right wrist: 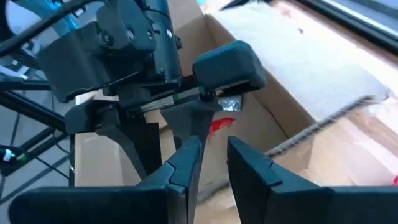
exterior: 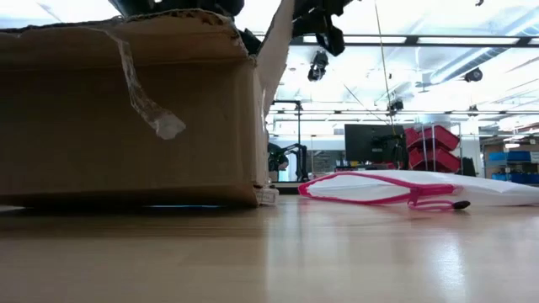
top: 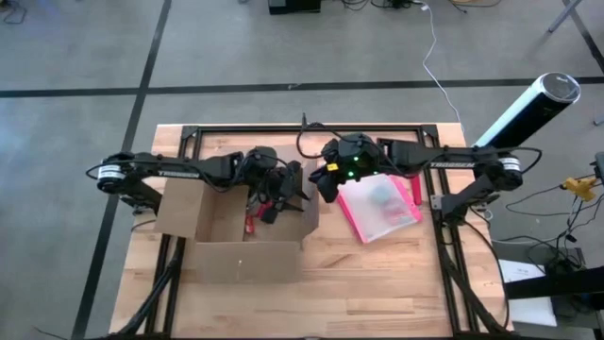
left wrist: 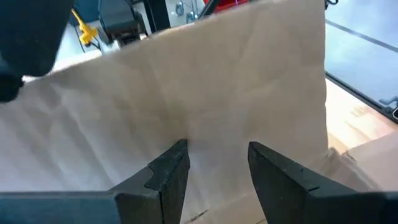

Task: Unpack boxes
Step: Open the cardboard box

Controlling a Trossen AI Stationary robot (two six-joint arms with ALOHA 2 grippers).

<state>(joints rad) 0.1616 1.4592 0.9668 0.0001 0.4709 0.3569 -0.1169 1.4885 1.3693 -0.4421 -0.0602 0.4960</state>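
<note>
My left gripper (left wrist: 214, 171) released inside box (top: 231, 227); right gripper (right wrist: 211, 165) nearly closed, empty. Cardboard light, stiff; grasp flap edge.

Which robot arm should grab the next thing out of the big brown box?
Probably the left. Its tool hangs open inside the brown corrugated cardboard box, right over a small red item. The right tool sits at the box's edge, beside the pink-edged translucent pouch already lying on the wooden table.

Box (exterior: 126, 109) interior hidden in the low view; small red item (top: 250, 225) inside, too small to identify.
</note>
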